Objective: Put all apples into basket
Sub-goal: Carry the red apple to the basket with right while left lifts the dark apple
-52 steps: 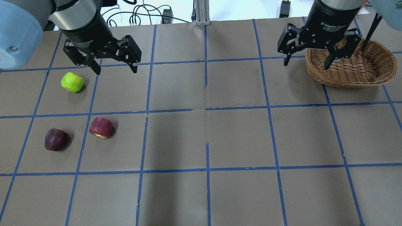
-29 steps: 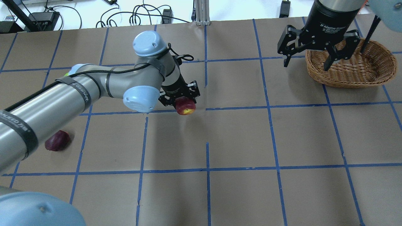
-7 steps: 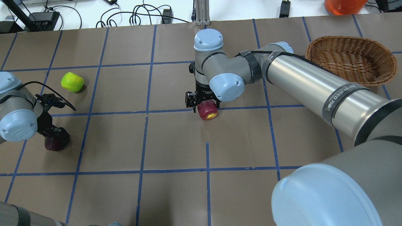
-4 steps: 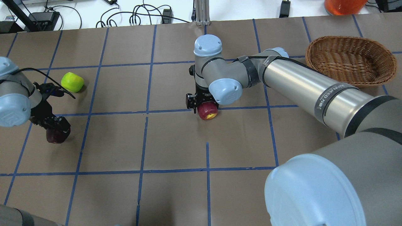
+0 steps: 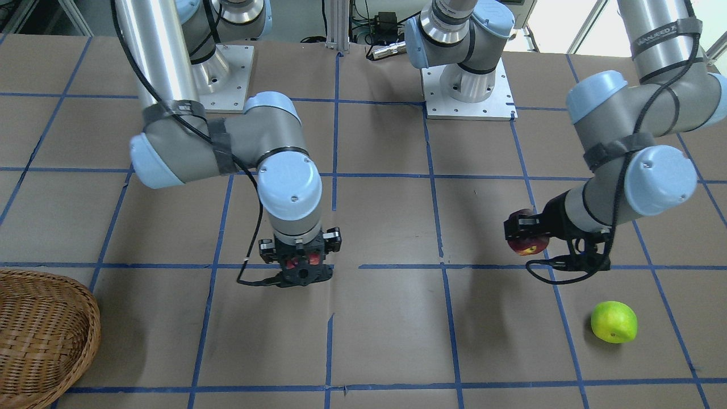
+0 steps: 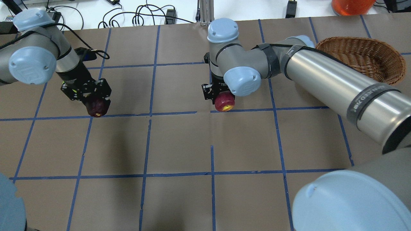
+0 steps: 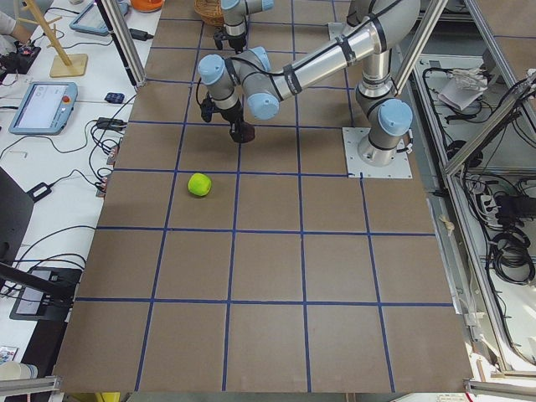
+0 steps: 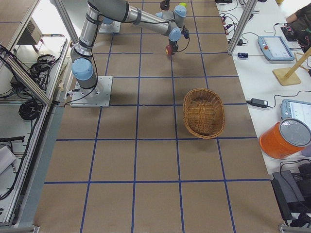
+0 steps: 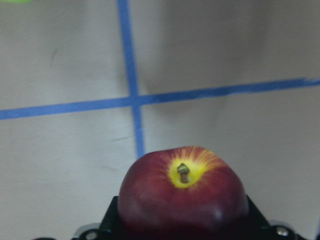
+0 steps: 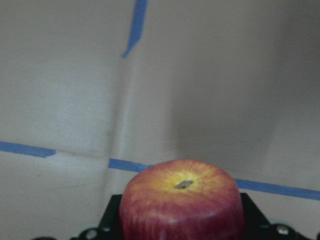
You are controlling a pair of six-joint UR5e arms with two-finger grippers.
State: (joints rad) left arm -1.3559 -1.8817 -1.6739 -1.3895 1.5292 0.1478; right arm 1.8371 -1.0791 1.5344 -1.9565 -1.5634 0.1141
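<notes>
My left gripper [image 6: 96,103] is shut on the dark maroon apple [image 6: 98,109] and holds it above the table; the apple's yellow stem spot shows in the left wrist view [image 9: 182,192]. My right gripper [image 6: 222,97] is shut on the red apple [image 6: 224,102] with the yellowish patch, held above the table's middle [image 10: 182,200]. The lime green apple [image 5: 613,322] lies on the table near the left arm; in the overhead view that arm almost hides it. The wicker basket [image 6: 353,40] stands at the far right with no apple in it.
Brown paper with a blue tape grid [image 6: 212,144] covers the table. An orange container [image 6: 351,4] and cables [image 6: 144,16] lie beyond the far edge. The right arm's long link [image 6: 337,83] stretches between its gripper and the basket.
My left gripper has lifted the maroon apple and carried it up and to the right. My right gripper has raised the red apple and shifted slightly right, toward the basket.
</notes>
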